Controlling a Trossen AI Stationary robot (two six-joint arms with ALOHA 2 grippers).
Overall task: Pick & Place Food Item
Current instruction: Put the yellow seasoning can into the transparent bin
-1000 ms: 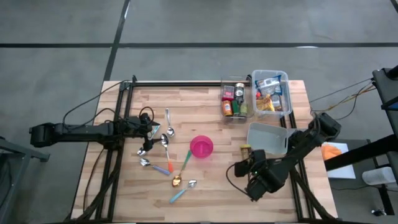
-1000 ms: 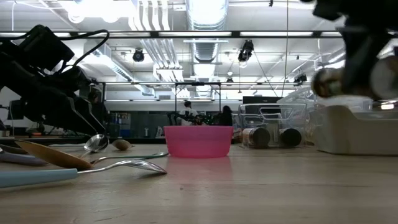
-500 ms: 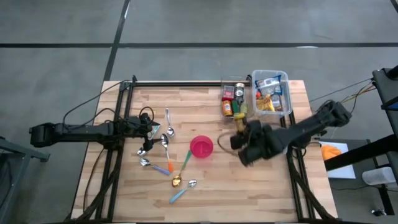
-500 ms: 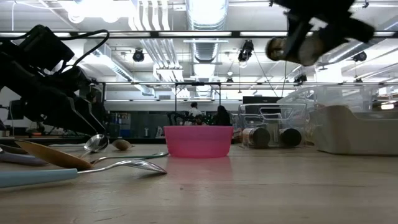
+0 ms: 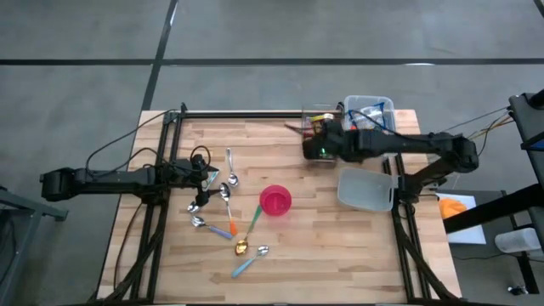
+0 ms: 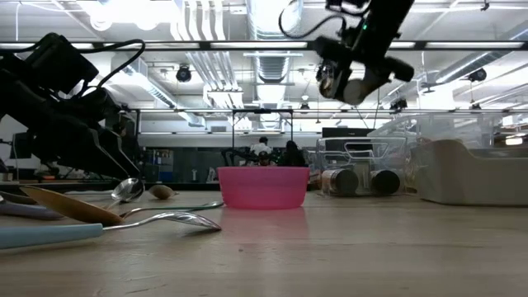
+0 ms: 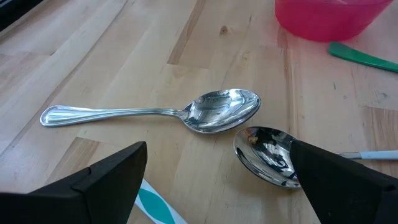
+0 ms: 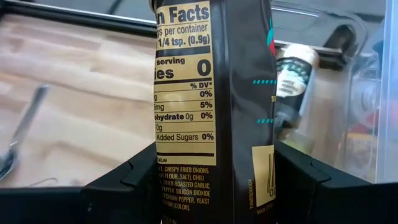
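My right gripper (image 5: 318,141) is shut on a dark spice jar with a tan nutrition label (image 8: 211,106). It holds the jar high over the table (image 6: 345,81), above the clear bin of spice jars (image 5: 322,136) at the far edge. My left gripper (image 7: 217,180) stands open at the table's left, low over two metal spoons (image 7: 217,112), and touches nothing. My right gripper pinches the spice jar between its two fingers (image 8: 124,186), one on each side of the labelled body (image 8: 186,162). The fingers slant down from the table's right side. The jar is lifted clear of the table and the bin.
A second clear bin holds snack packets (image 5: 371,127) at the far right. An empty pale tub (image 5: 365,189) sits nearer, on the right. A pink bowl (image 5: 274,201) stands mid-table, with several spoons (image 5: 225,204) to its left and near side.
My right gripper has swung from the table's near right part toward the far edge and a little left, rising and rolling its wrist. It has carried the spice jar past the pale tub to above the spice bin. The jar has stayed clear of the table throughout.
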